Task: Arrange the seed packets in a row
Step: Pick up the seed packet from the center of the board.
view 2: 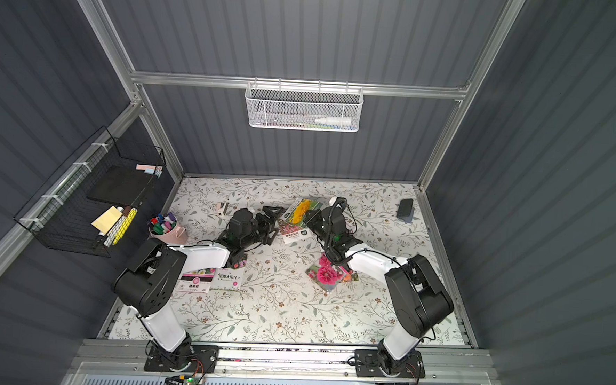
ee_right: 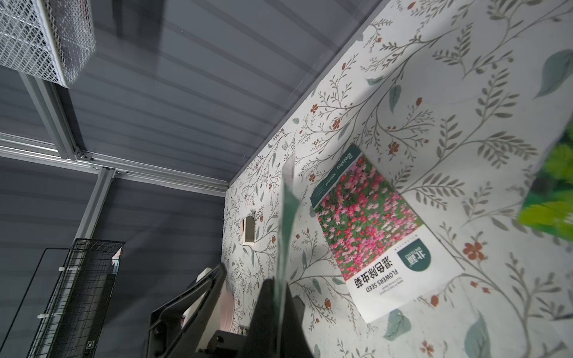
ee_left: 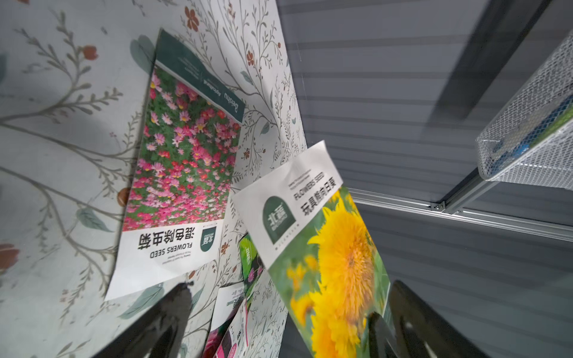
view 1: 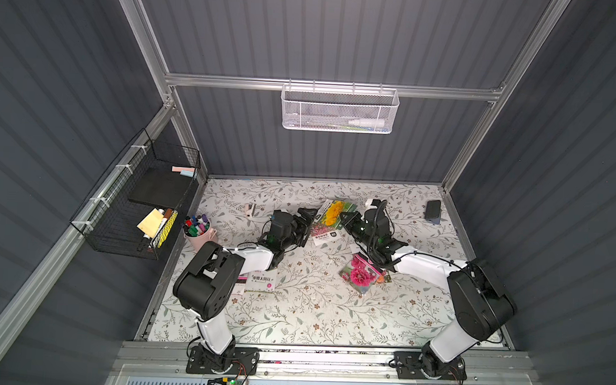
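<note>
My right gripper (view 1: 345,217) is shut on a yellow-sunflower seed packet (view 1: 332,211), which it holds tilted above the table; the right wrist view shows this packet (ee_right: 286,223) edge-on between the closed jaws (ee_right: 279,285). My left gripper (view 1: 307,218) is open just beside it, and the packet (ee_left: 335,263) reaches in between the spread fingers (ee_left: 291,288). Under them a pink-cosmos packet (view 1: 324,232) lies flat. Magenta-flower packets (view 1: 362,276) lie by my right forearm. Two white-labelled packets (view 2: 228,278) (view 2: 193,281) lie by my left arm.
A pink cup of markers (view 1: 197,231) stands at the table's left edge below a black wire basket (view 1: 143,206). A dark slab (view 1: 432,210) lies at the back right, a small white item (view 1: 250,209) at the back left. A white mesh basket (view 1: 340,108) hangs on the rear wall.
</note>
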